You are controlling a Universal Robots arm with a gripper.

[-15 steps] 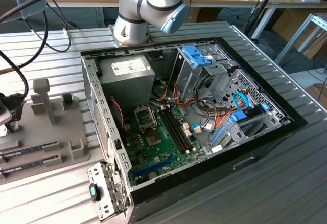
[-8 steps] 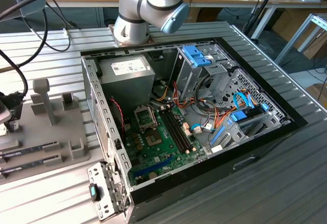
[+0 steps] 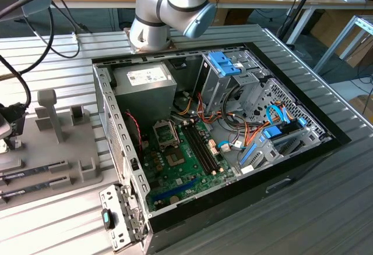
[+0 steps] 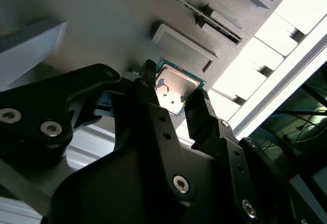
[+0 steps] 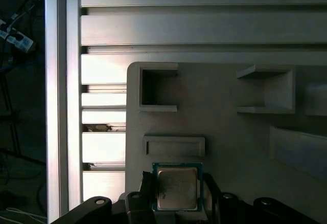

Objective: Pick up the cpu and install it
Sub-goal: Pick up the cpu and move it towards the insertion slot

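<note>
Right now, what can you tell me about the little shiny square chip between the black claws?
The cpu is a small flat square with a dull silvery metal top, mottled with reflections, and a thin green rim. Its top faces the cameras in both wrist views. The gripper pinches it at two opposite edges with its black fingers. Behind it is the grey tray; whether the chip touches it I cannot tell.

Exterior view overlooks the case (image 3: 113, 128); both wrist views closely share the cpu (image 4: 176, 88) (image 5: 177, 187).
</note>
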